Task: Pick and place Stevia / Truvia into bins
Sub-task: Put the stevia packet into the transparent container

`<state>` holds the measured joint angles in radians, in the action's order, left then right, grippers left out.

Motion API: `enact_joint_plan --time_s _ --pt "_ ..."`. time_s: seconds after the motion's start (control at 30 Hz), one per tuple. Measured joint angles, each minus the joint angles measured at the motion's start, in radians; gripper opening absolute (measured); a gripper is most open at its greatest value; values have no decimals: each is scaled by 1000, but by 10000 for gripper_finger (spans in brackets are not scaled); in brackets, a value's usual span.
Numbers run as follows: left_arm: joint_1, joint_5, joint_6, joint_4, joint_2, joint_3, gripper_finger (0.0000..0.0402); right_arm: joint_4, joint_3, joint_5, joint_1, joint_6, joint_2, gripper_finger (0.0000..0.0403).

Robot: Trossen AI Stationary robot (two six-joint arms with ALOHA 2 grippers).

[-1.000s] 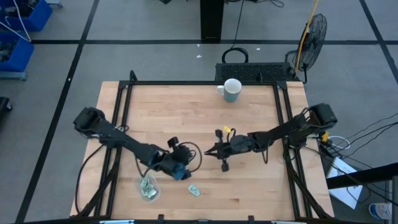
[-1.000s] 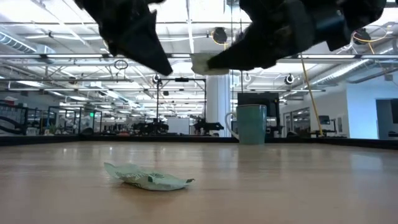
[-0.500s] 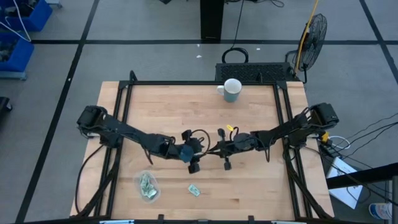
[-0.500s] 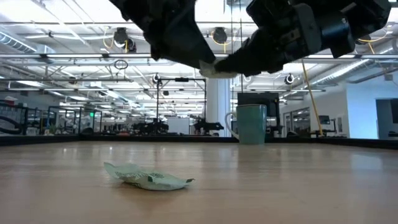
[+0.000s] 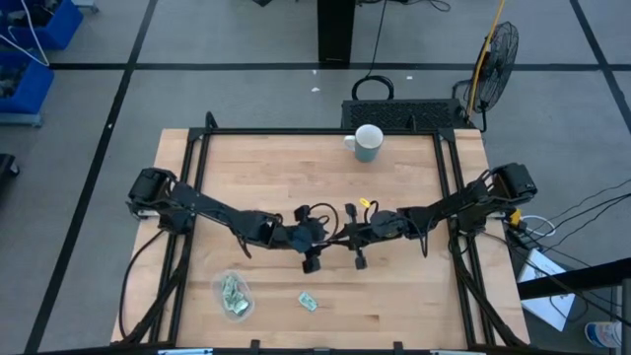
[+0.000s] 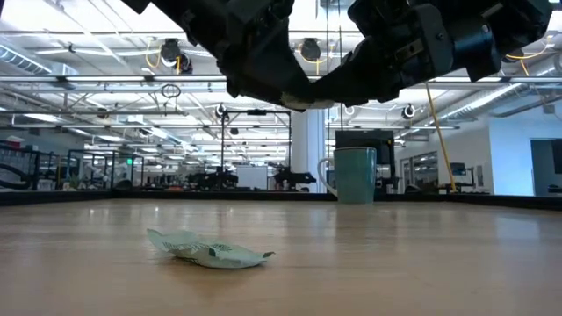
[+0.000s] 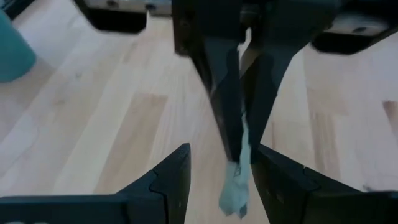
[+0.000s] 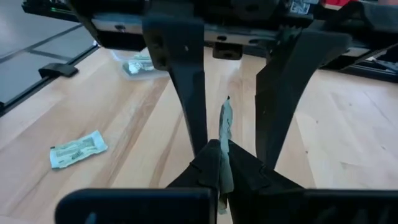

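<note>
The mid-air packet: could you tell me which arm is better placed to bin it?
Left, probably: the left gripper's open fingers straddle the packet the right gripper pinches, and the tub lies on its side.

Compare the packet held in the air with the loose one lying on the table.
The held packet is in the air, clamped in the right end effector; the loose packet rests on the table, untouched. The held one stands edge-on between the open fingers of the left end effector; the loose one lies flat. Both are small pale green-and-white packets.
</note>
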<state>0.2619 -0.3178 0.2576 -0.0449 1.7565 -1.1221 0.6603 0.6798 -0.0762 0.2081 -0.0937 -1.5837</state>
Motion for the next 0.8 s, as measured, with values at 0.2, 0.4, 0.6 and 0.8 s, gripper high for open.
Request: enact_joint_plan --time_s 0.2,0.4,0.6,0.8 --pt "0 4 -21 31 1 0 170 9 0 0 0 0 0 6" --pt "1 31 -40 20 1 0 106 37 0 0 0 -5 0 6" --pt "1 32 -41 15 1 0 21 26 0 0 0 -4 1 6" --pt "0 33 -39 15 2 0 27 20 1 0 0 -1 1 28"
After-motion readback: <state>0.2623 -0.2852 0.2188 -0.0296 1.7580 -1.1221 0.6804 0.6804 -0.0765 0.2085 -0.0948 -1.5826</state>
